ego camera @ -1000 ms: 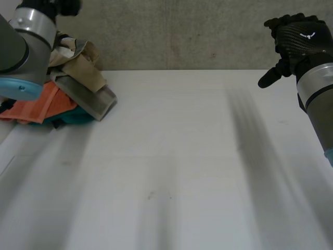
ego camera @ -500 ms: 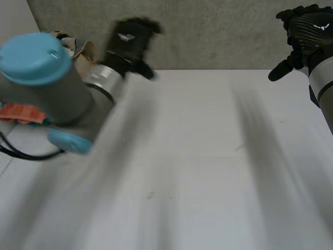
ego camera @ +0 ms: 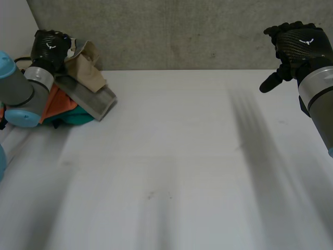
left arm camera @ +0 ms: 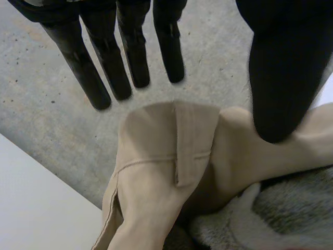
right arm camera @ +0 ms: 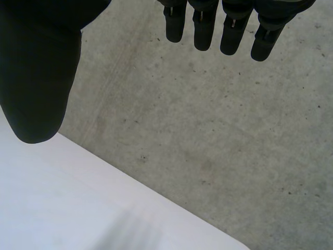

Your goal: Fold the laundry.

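Laundry: your laundry pile [ego camera: 78,96] sat bunched at the table's [ego camera: 182,156] far left corner | left hand [ego camera: 49,44]: you held it over the pile's beige garment [left arm camera: 161,156], fingers [left arm camera: 78,57] straight, nothing gripped | right hand [ego camera: 299,41]: raised at far right, fingers relaxed, empty.

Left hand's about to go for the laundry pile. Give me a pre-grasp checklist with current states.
1. Left hand open: ok. Its fingers are straight, the thumb is apart and it holds nothing.
2. Left hand lined up on a cloth: ok. The beige cloth lies at its fingertips.
3. One item isolated: not ok. The beige cloth is heaped with a grey fleece, an orange cloth and a teal cloth.
4. Right hand free: ok. It is open, raised at the far right and holds nothing.
5. Pile fully on the table: cannot tell. The left arm hides one side of it.
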